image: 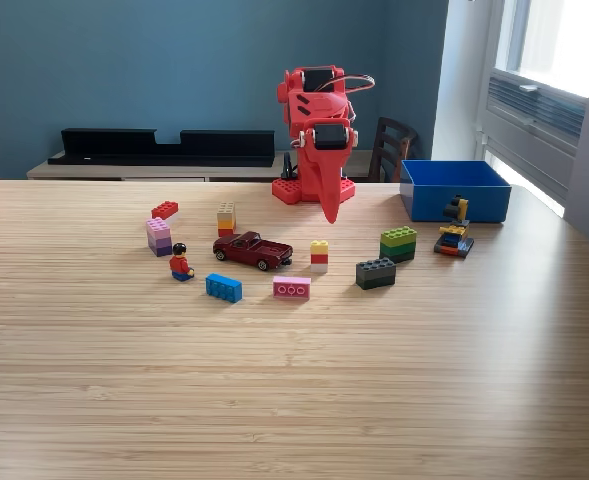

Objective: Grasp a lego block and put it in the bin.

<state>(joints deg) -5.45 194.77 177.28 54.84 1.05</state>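
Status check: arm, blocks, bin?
Gripper folded down at base, jaws look shut, holding nothing. Lego blocks scattered on table, untouched. Blue bin at exterior view's right. Toy car among blocks.

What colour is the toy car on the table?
Dark red, seen best in the exterior view, the only one.

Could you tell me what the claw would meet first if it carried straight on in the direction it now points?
The claw points down and forward, so it would likely meet bare table just in front of the arm's red base. Depth is unclear from one view.
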